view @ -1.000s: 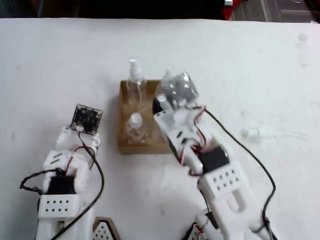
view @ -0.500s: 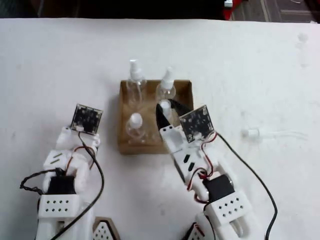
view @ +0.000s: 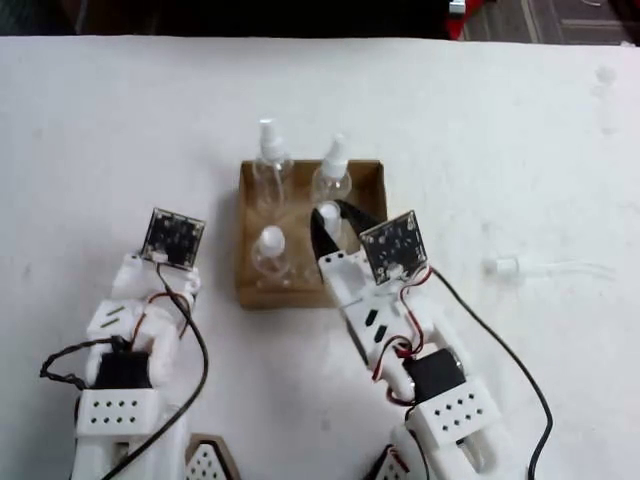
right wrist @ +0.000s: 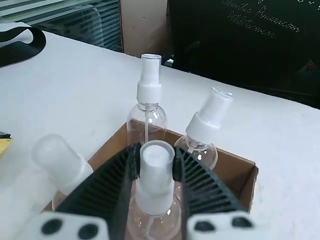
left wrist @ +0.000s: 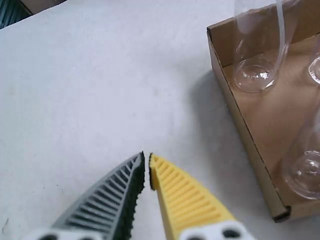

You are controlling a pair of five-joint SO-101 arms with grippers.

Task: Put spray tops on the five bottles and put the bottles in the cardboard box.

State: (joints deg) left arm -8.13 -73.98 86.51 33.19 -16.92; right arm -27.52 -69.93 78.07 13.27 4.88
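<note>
The cardboard box (view: 246,290) sits mid-table with three capped clear bottles standing free in it: far left (view: 268,160), far right (view: 333,168) and near left (view: 270,250). My right gripper (view: 335,222) stands over the box's near right part, its black jaws shut on the white spray top of another bottle (right wrist: 156,170) that is upright in the box. The right wrist view shows the other bottles around it (right wrist: 149,100), (right wrist: 207,125), (right wrist: 60,160). My left gripper (left wrist: 146,165) is shut and holds nothing, low over the table beside the box wall (left wrist: 240,120).
A loose spray top with its long tube (view: 515,266) lies on the table right of the box. A faint clear object (view: 605,80) stands at the far right. Both arms' bases and cables fill the near edge.
The right arm has drawn back from over the box's far right corner toward its base, uncovering the far right bottle. In the last half second it barely shifted. The left arm kept still.
</note>
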